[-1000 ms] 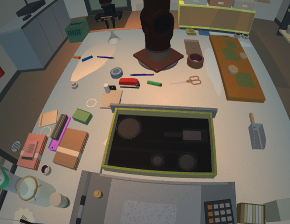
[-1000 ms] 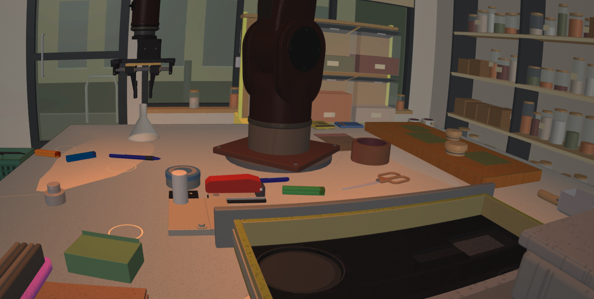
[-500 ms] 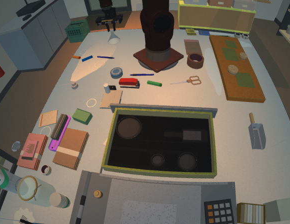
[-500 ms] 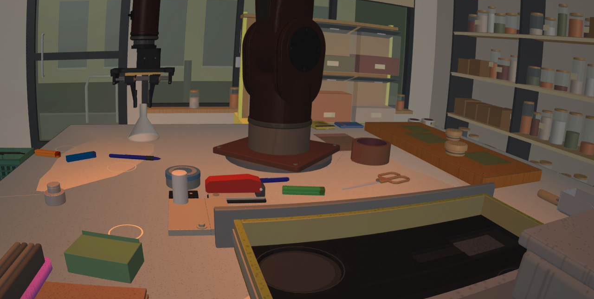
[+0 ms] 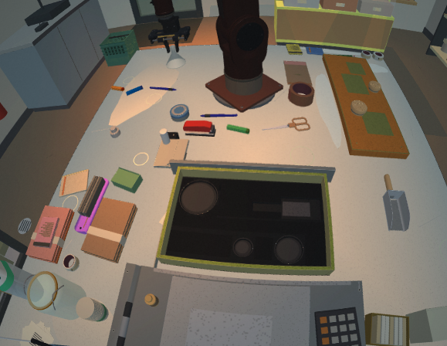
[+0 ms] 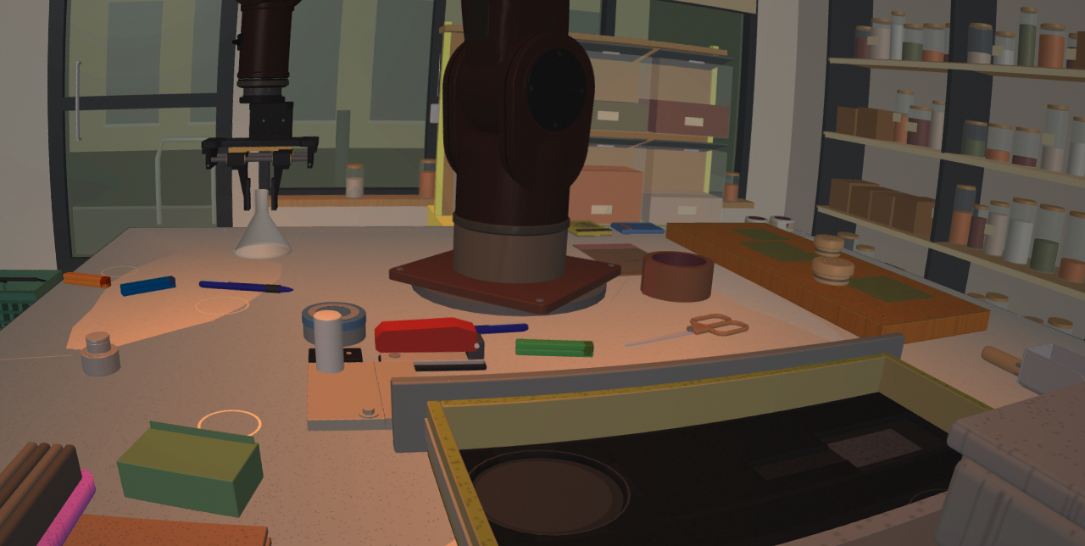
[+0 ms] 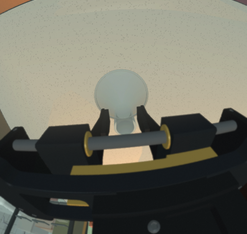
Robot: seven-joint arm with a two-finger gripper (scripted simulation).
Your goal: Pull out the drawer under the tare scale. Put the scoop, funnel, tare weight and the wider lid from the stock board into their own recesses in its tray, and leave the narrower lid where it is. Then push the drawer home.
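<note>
At the far left corner of the table a pale funnel [image 5: 175, 60] stands mouth down with its spout up, and my gripper [image 7: 122, 112] hangs over it, open, one finger on either side of the spout [image 6: 262, 201]. It holds nothing. The drawer [image 5: 247, 220] under the scale stands pulled out, its dark tray showing empty round and scoop-shaped recesses. The grey scoop [image 5: 395, 207] lies on the table to the right of the drawer. The small tare weight [image 5: 115, 131] sits at the left. On the stock board [image 5: 363, 102] rest the wider lid [image 5: 358, 107] and the narrower lid [image 5: 374, 86].
A green crate [image 5: 119, 47] stands at the table edge left of the funnel. Pens, a tape roll [image 5: 179, 112], a red stapler [image 5: 199, 128], scissors [image 5: 292, 125] and a brown tape ring [image 5: 301, 93] lie between the arm's base [image 5: 243, 90] and the drawer.
</note>
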